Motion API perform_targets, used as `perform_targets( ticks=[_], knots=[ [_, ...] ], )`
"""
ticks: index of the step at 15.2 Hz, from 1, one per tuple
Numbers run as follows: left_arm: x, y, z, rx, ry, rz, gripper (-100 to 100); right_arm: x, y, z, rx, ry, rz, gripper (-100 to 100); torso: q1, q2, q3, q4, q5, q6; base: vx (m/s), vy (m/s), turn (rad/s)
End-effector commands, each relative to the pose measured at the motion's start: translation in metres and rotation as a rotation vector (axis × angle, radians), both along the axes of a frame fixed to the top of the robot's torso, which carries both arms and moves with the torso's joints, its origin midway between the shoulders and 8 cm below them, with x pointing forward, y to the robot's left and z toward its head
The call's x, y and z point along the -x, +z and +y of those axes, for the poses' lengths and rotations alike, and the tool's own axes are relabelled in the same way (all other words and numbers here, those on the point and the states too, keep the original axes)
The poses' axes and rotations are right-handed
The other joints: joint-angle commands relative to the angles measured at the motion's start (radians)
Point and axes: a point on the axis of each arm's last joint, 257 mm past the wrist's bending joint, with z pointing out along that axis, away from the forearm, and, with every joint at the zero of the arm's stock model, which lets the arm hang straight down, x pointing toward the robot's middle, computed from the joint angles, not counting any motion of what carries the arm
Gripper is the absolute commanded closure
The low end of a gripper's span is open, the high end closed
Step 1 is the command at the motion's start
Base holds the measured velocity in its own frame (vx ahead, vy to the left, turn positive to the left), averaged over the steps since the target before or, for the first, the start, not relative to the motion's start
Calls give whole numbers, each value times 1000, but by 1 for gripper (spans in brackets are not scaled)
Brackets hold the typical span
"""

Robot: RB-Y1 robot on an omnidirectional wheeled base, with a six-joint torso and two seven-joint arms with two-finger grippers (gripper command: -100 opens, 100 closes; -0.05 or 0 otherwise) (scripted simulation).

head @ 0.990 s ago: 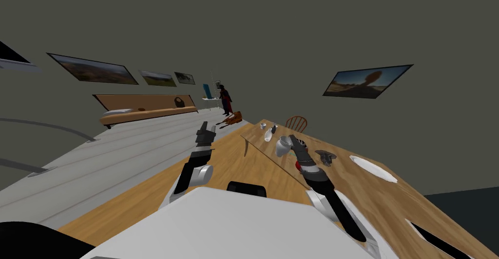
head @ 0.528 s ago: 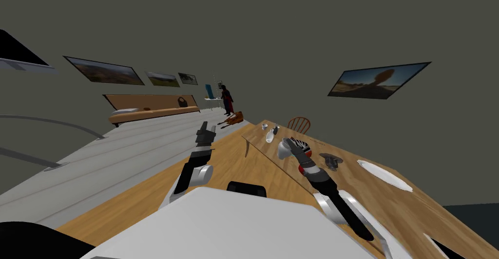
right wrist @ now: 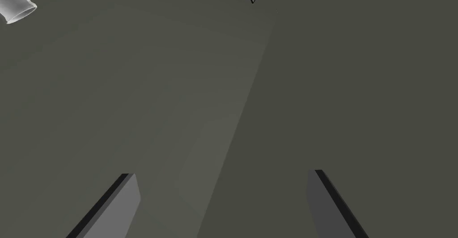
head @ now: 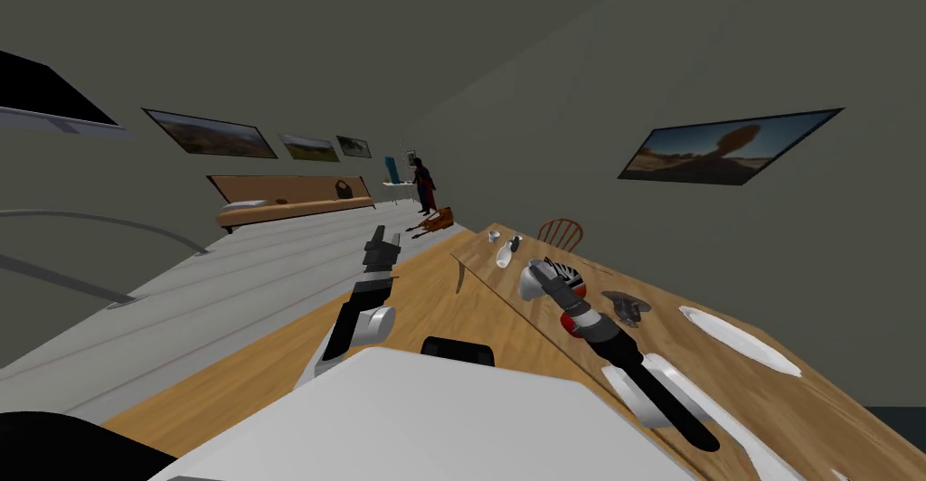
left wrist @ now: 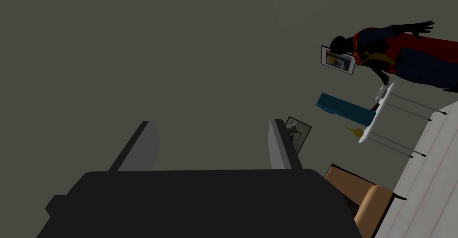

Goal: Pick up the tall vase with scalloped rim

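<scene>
Fingers of the right end effector (right wrist: 221,173) stand wide apart with nothing between them, and a white open-mouthed vase neck (right wrist: 15,5) shows well off to one side of them; which vase it belongs to I cannot tell. In the head view this right end effector (head: 540,270) reaches out over the long wooden surface (head: 674,340), just beside the tall white vase with a flared top (head: 526,282). The vase stands on the surface near its left edge, and whether a finger touches it I cannot tell. A black-and-white striped bowl (head: 568,277) sits just beside the hand, a smaller white vase (head: 502,252) stands farther along, and a dark grey lump (head: 628,306) and a flat white plate (head: 737,340) lie to the right. The left end effector (head: 382,248) is raised left of the surface, its fingers (left wrist: 145,146) spread and empty.
</scene>
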Motion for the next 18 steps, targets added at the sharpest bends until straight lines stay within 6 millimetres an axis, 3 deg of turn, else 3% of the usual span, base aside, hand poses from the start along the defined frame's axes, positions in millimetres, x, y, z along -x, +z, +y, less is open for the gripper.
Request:
perform_targets(
  ticks=[1, 2, 4, 5, 7, 8, 10, 11, 13, 14, 16, 17, 18],
  knots=[
    [0, 0, 0, 0, 0, 0, 0, 0, -10, -6, 71, 10, 19, -100, 0, 0, 0, 0, 0, 0, 31, 11, 63],
    [0, 0, 0, 0, 0, 0, 0, -1, -24, -16, 129, 2, 39, -100, 0, 0, 0, 0, 0, 0, 40, 14, 78],
    [0, 0, 0, 0, 0, 0, 0, 0, -24, -17, 159, 19, 44, -100, 0, -1, 0, 0, 0, 0, 38, 15, 45],
    [0, 0, 0, 0, 0, 0, 0, 0, -37, -28, 224, 15, 65, -100, 0, -1, 0, 0, 0, 0, 30, 14, 49],
    [0, 0, 0, 0, 0, 0, 0, 0, -36, -28, 247, 28, 69, -100, 0, 0, 0, 0, 0, 0, 29, 14, 48],
    [0, 0, 0, 0, 0, 0, 0, 1, -49, -40, 315, 28, 91, -100, 0, 0, 0, 0, 0, 0, 30, 20, 72],
    [0, 0, 0, 0, 0, 0, 0, 1, -49, -41, 336, 39, 93, -100, 1, 0, 0, 0, 0, 0, 30, 16, 37],
    [0, 0, 0, 0, 0, 0, 0, 2, -61, -53, 403, 40, 115, -100, 1, 0, 0, 0, 0, 0, 27, 14, 64],
    [0, 0, 0, 0, 0, 0, 0, 2, -60, -54, 423, 51, 118, -100, 1, 0, 0, 0, 0, 0, 26, 13, 41],
    [0, 0, 0, 0, 0, 0, 0, 4, -71, -67, 492, 54, 140, -100, 0, 0, 0, 0, 0, 0, 25, 18, 65],
    [0, 0, 0, 0, 0, 0, 0, 4, -70, -68, 511, 65, 142, -100, 1, 0, 0, 0, 0, 0, 25, 16, 41],
    [0, 0, 0, 0, 0, 0, 0, 6, -81, -82, 580, 70, 165, -100, 1, 0, 0, 0, 0, 0, 24, 20, 68],
    [0, 0, 0, 0, 0, 0, 0, 6, -80, -83, 596, 79, 166, -100, 1, 0, 0, 0, 0, 0, 26, 23, 70]
  ],
)
